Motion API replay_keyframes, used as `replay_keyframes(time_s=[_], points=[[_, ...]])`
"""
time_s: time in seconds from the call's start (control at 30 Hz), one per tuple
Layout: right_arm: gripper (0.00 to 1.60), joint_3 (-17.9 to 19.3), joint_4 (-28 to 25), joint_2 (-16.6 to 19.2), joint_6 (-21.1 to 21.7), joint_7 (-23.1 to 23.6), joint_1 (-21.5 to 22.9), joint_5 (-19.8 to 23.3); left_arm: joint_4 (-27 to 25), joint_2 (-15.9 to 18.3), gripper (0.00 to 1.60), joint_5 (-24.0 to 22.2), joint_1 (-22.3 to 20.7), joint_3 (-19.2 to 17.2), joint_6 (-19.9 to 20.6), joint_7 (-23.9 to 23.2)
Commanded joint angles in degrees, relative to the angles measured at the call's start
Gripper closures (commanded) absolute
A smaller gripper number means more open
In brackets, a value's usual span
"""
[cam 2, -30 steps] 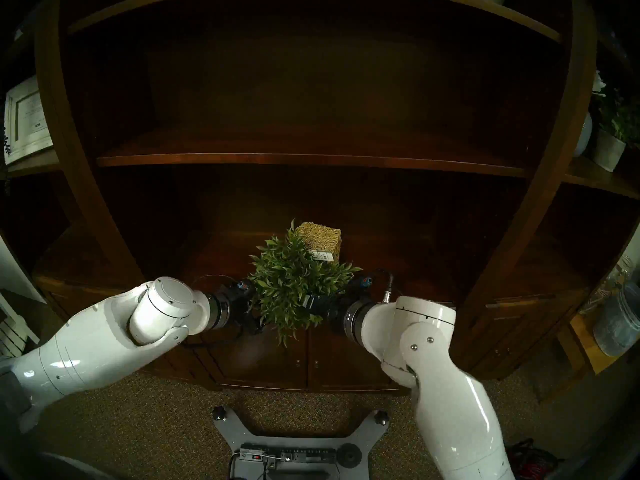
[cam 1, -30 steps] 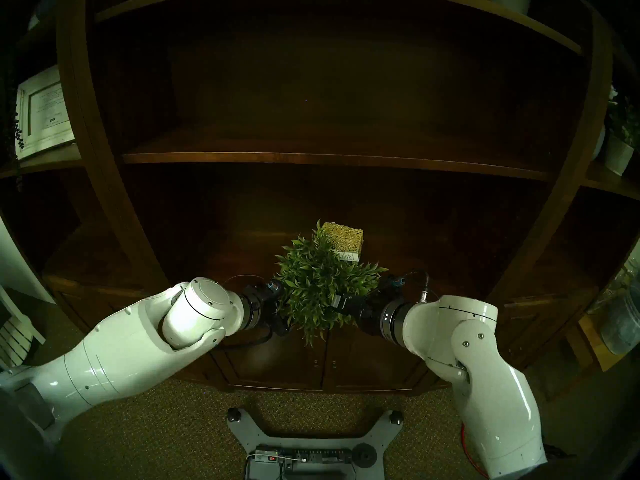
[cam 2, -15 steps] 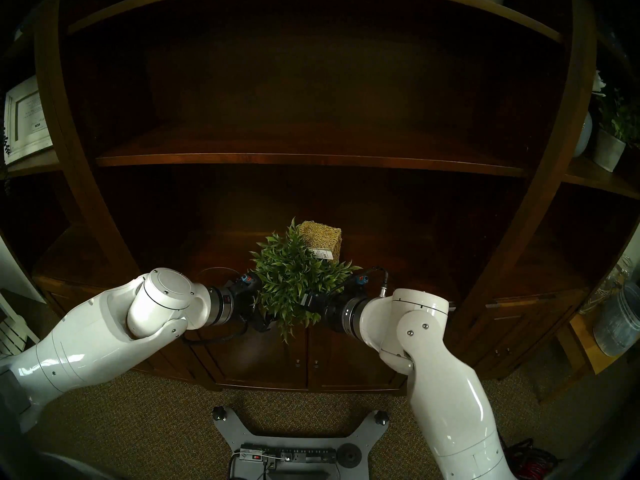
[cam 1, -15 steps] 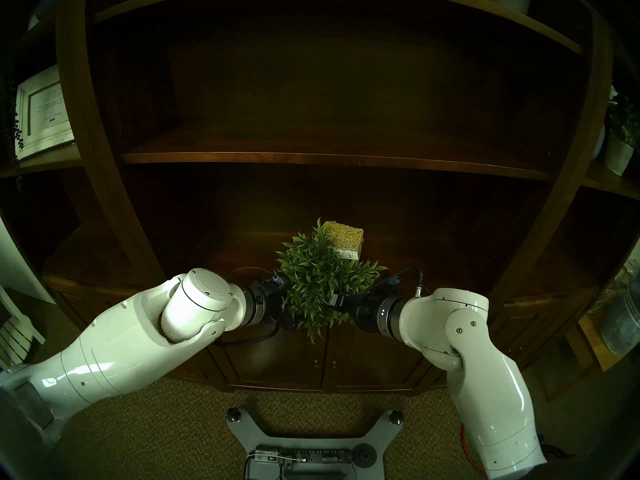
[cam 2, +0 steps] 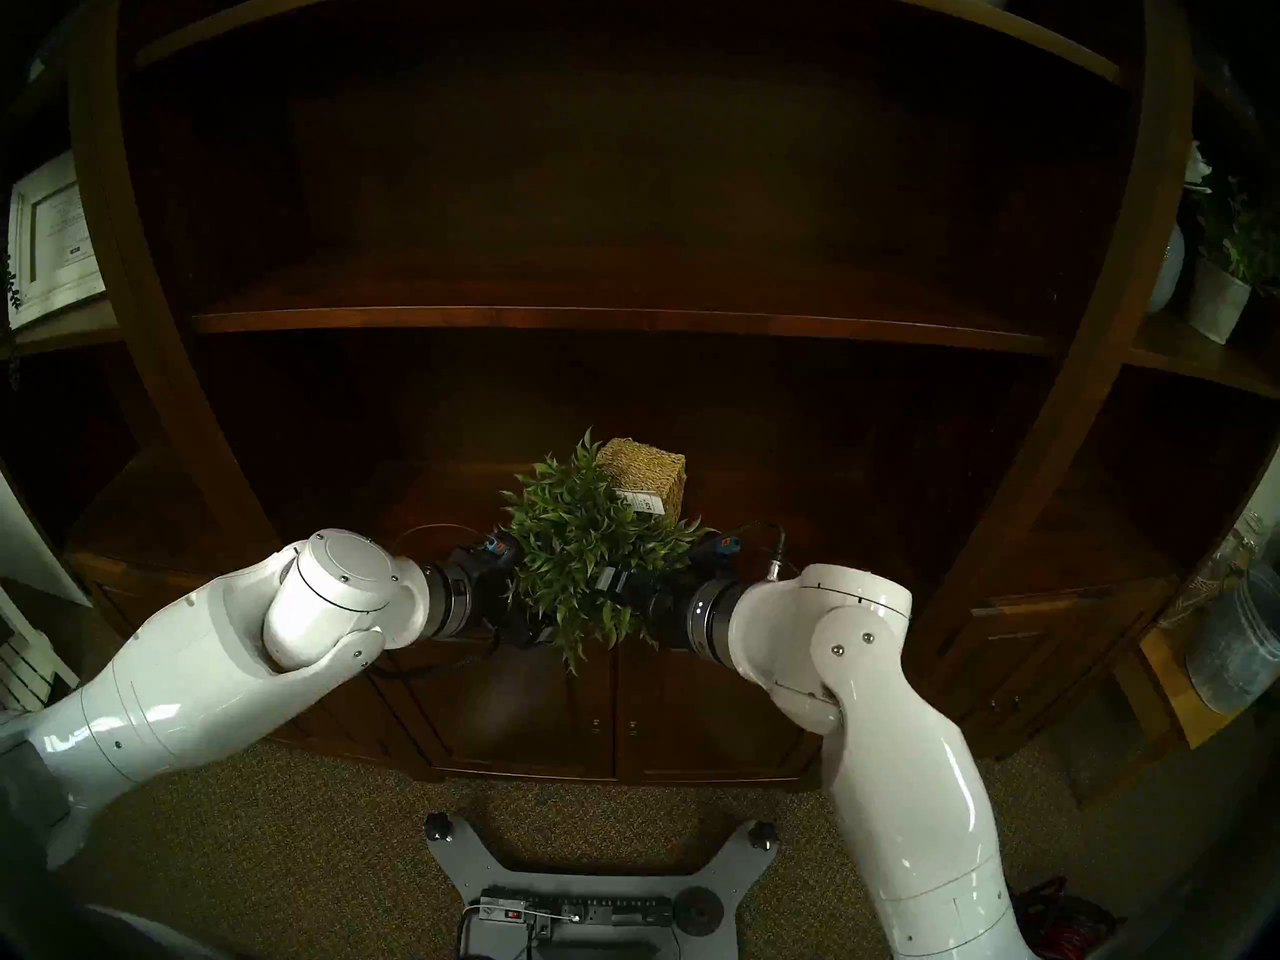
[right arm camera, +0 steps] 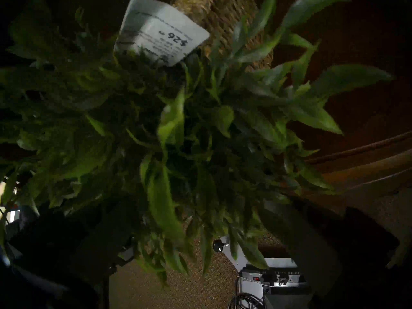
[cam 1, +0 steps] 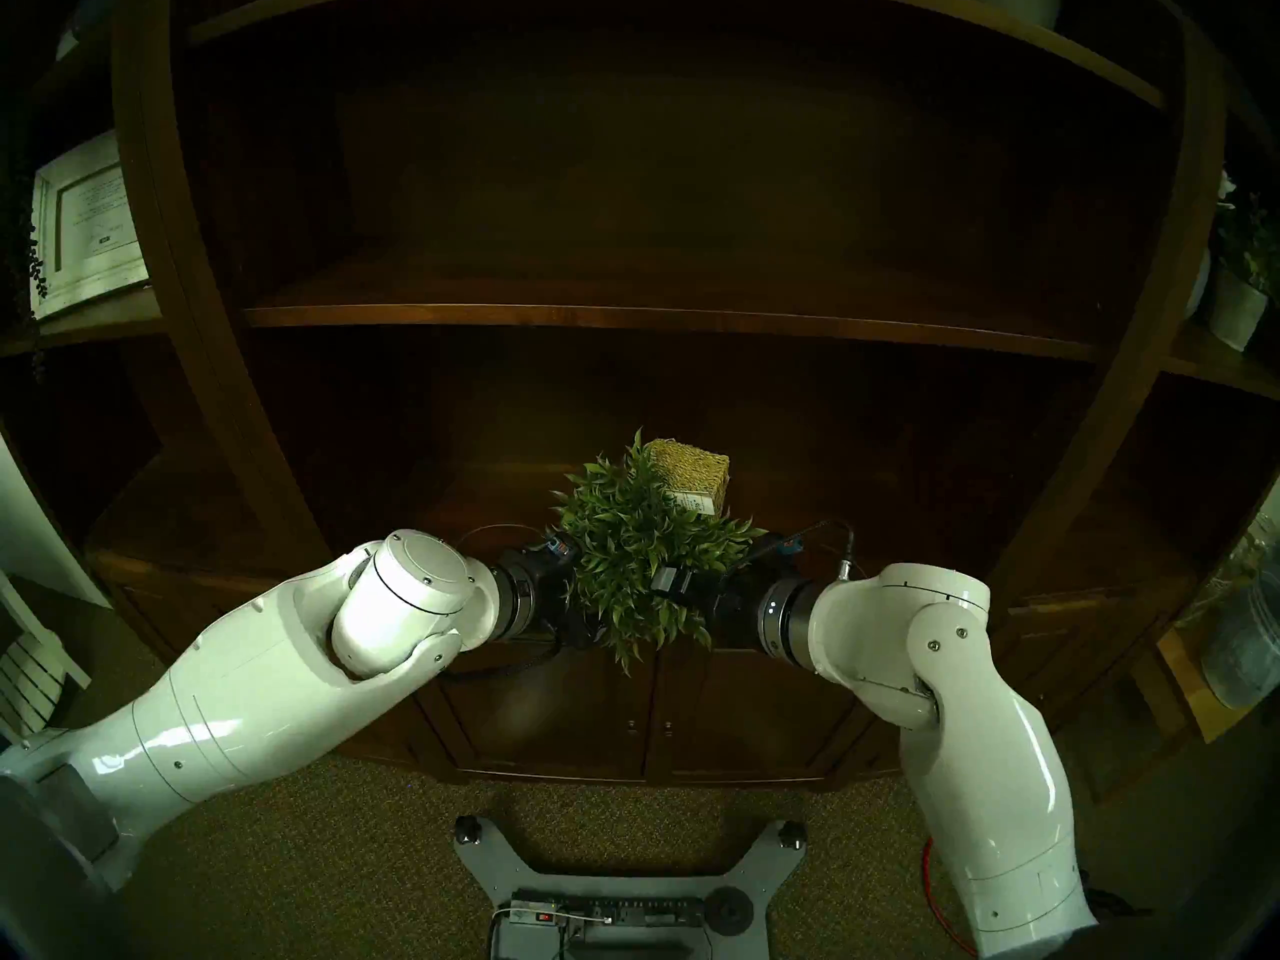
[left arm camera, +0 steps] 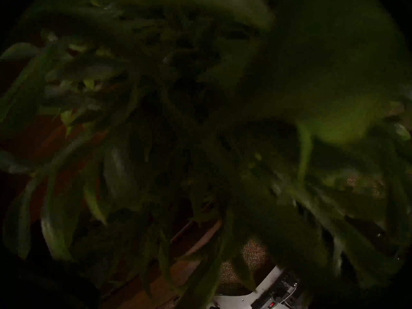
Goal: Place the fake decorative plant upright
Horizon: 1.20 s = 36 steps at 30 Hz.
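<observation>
The fake decorative plant [cam 1: 641, 557] lies tipped on the dark wooden cabinet top [cam 1: 485, 515]. Its tan woven straw pot [cam 1: 689, 470] points to the back and its leaves point towards me. A white tag [cam 1: 696, 503] hangs by the pot; it also shows in the right wrist view [right arm camera: 160, 32]. My left gripper [cam 1: 583, 625] is pushed into the leaves from the left, its fingers hidden by foliage [left arm camera: 200, 101]. My right gripper [cam 1: 675, 588] reaches into the leaves from the right. Its fingers stand wide apart around the foliage [right arm camera: 178, 134].
A shelf board [cam 1: 658, 318] runs above the plant. A framed picture [cam 1: 86, 224] stands on the left shelf. A plant in a pale pot [cam 1: 1236, 314] stands on the right shelf, with a glass jar [cam 1: 1247, 647] below it. My base [cam 1: 623, 861] is on the carpet.
Both arms have risen a little and closed in on the foliage. The leaves have lifted slightly and the pot has tipped up a touch.
</observation>
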Motion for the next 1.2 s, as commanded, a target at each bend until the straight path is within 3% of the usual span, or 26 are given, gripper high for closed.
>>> replay_keyframes(time_s=[0.0, 0.53, 1.17], points=[[0.00, 1.2, -2.0, -1.2, -1.0, 2.7, 2.6, 1.2, 0.5, -3.1, 0.00, 0.1, -4.0, -1.1, 0.3, 0.0], [0.00, 1.6, -1.2, -1.6, -1.6, 3.7, 3.0, 2.0, -0.1, -4.7, 0.00, -2.7, -9.3, -5.6, 2.7, -1.6], [0.00, 4.5, -1.7, -2.7, -3.4, 6.2, 3.6, 4.0, 0.7, -8.5, 0.00, -4.4, -15.7, -8.1, 8.2, -2.9]])
